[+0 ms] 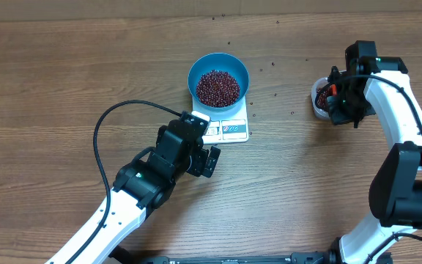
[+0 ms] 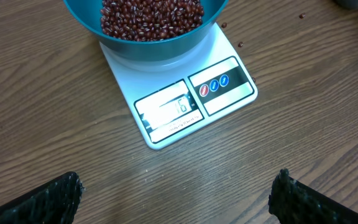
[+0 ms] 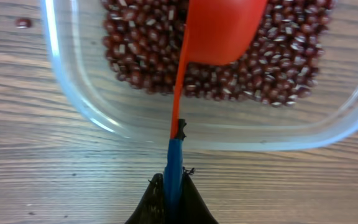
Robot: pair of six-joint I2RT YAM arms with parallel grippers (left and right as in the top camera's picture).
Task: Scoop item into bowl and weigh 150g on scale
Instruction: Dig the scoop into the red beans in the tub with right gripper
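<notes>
1. Beans (image 3: 142,56) lie in two heaps. One heap covers the floor of the clear container (image 3: 67,81), in the upper part of the right wrist view just above the right jaws.
2. At the bottom centre of that view the right jaws are clenched on the blue-wrapped end of the red scoop (image 3: 222,28). Its thin handle runs up over the container's near wall, and its cup sits over the beans at top centre.
3. In the left wrist view the left jaws are released. Their two dark fingers (image 2: 48,199) stand wide apart in the lower corners, with only bare desk (image 2: 166,186) between them.
4. Above them in that view lies the white scale (image 2: 225,99), its display and round buttons on the edge nearest the jaws.
5. At the top of the frame the blue bowl (image 2: 154,53) stands on the scale's far half and holds the other heap of beans.
6. In the overhead view the bowl and scale are at upper centre, with the left jaws just below and left of the scale. The container is at upper right, well apart from the bowl.
7. A few loose beans dot the desk between bowl and container.
</notes>
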